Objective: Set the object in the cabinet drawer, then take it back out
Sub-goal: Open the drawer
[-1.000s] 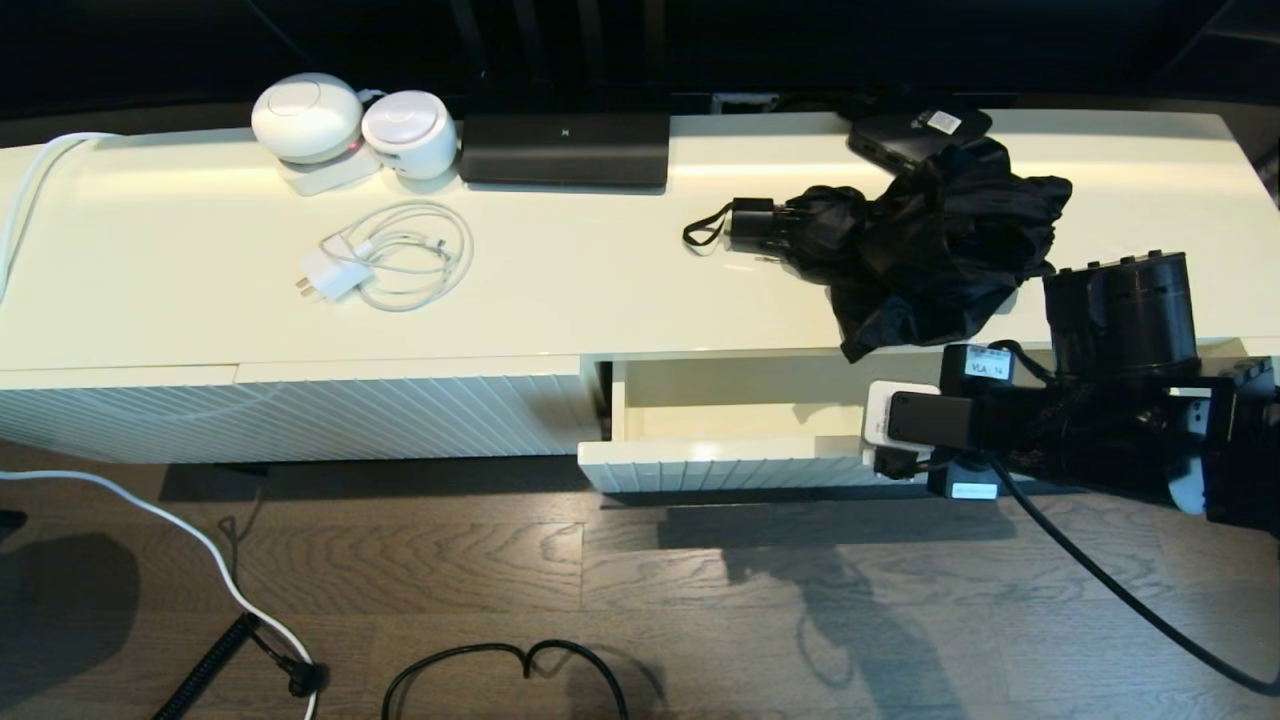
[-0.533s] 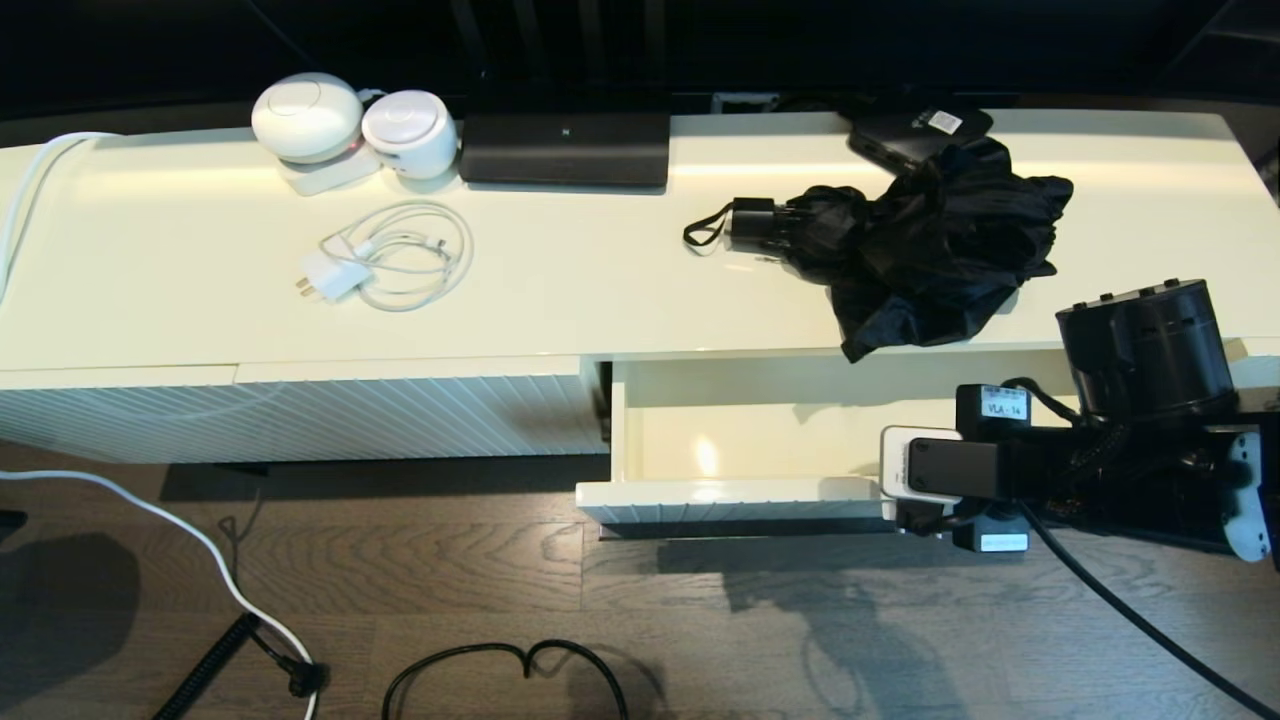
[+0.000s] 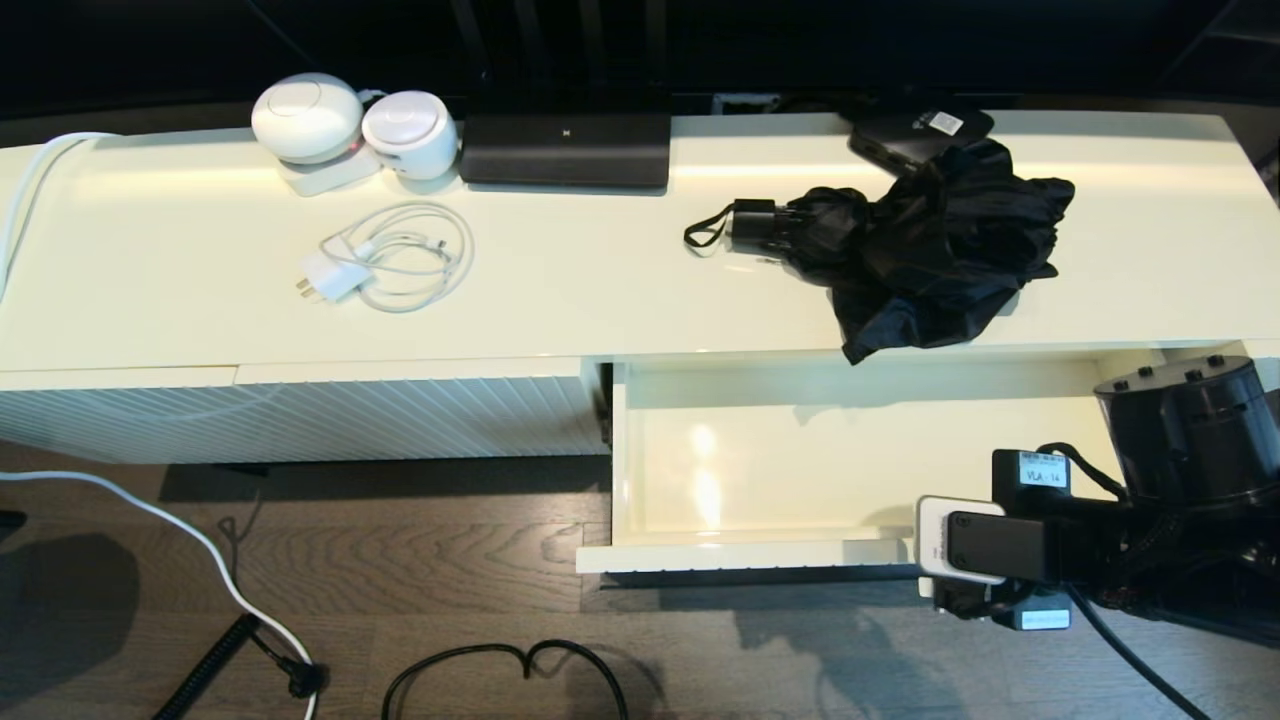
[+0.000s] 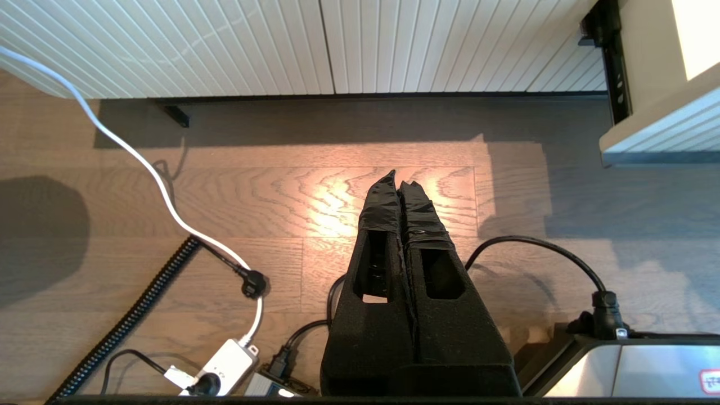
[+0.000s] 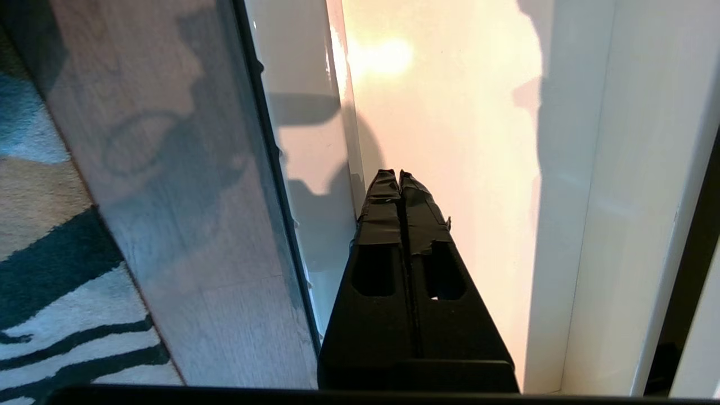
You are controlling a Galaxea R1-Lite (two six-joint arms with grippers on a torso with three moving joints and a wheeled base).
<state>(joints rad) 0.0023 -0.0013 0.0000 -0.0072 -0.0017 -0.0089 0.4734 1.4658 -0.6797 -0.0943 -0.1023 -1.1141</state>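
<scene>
Drawer [image 3: 760, 550] is pulled well out from the cabinet's right half, glossy cream inside w/ light glare on the floor of it, nothing lying in it. Its ribbed front shows in the left wrist view as a corner jutting past the fixed ribbed panel [image 4: 337, 45].

Right gripper [image 5: 400, 180] sits at the drawer's front right, fingers pressed together w/ nothing between them, tips pointing into the drawer just inside the front wall. In the head view the right arm [image 3: 1150, 500] comes in from the right edge, wrist camera block at the drawer's front right corner.

Umbrella [image 3: 920, 250] lies on the cabinet top [image 3: 600, 290], right of centre, above the drawer & apart from the gripper. Loose black fabric is bunched to the right, a flap hanging over the top's front edge; short handle & wrist loop [image 3: 705, 232] point left. Far side of the fabric touches or overlaps a flat black box w/ white label [image 3: 920, 130].

Left gripper [image 4: 400, 188] hangs over the wood floor in front of the left panel, fingers shut tight, empty, cables under it.

Also on top: long black device [image 3: 565, 148] at the back, two white rounded gadgets [image 3: 350, 120] left of it, coiled white charger cable [image 3: 390, 260] nearer the front.
</scene>
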